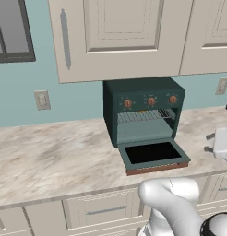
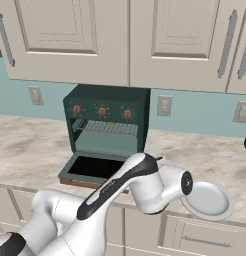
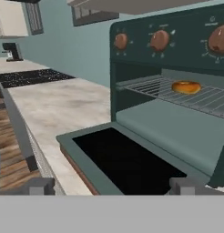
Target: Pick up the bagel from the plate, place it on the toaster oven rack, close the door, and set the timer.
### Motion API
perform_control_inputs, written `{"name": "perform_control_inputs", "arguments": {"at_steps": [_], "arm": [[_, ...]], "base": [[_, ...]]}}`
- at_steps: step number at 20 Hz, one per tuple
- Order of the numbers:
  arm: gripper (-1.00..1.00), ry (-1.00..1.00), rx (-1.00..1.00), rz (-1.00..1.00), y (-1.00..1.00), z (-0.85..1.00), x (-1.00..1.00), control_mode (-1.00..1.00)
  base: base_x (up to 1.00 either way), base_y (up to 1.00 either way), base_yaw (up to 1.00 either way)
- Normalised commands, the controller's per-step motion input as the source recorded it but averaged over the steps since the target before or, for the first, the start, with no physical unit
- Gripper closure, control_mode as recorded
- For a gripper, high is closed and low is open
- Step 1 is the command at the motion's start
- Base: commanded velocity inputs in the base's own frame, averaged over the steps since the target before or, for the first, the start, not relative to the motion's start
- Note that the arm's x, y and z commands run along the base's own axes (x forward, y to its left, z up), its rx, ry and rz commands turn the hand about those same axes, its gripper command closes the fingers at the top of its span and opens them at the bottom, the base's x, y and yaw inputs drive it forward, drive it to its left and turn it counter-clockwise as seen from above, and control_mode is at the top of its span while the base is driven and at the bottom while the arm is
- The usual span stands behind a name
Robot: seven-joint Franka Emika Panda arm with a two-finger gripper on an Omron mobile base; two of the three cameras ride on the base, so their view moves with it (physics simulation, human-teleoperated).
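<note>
Bagel (image 3: pixel 186 87): one, seen lying on toaster oven rack (image 3: pixel 177 93). Plate (image 2: pixel 211 201): one, on counter (image 1: pixel 55 152). Knobs: three, timer (image 3: pixel 219 40) rightmost. Door (image 3: pixel 125 161) is lowered flat. Gripper (image 3: pixel 112 185) spread wide, nothing held or touched

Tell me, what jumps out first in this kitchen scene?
The dark green toaster oven on the marble counter, its black-glass door dropped flat open. Inside, a small golden-brown bagel lies on the silvery wire rack. To the right, near the counter's front edge, sits a plain white round plate.
</note>
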Motion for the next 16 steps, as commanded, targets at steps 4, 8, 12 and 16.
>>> {"name": "perform_control_inputs", "arguments": {"at_steps": [4, 8, 12, 16], "arm": [[-1.0, -0.07, -0.2, -0.01, 0.11, -0.27, 0.0, -1.0], [-1.0, -0.06, -0.1, 0.0, 0.11, -0.29, 0.0, -1.0], [-1.0, -0.02, 0.0, 0.0, 0.0, -0.16, 0.0, -1.0], [-1.0, 0.0, 0.0, 0.05, 0.0, -0.1, 0.0, -1.0]], "base": [[0.0, 0.0, 0.0], [0.0, 0.0, 0.0], [0.0, 0.0, 0.0], [0.0, 0.0, 0.0]]}}
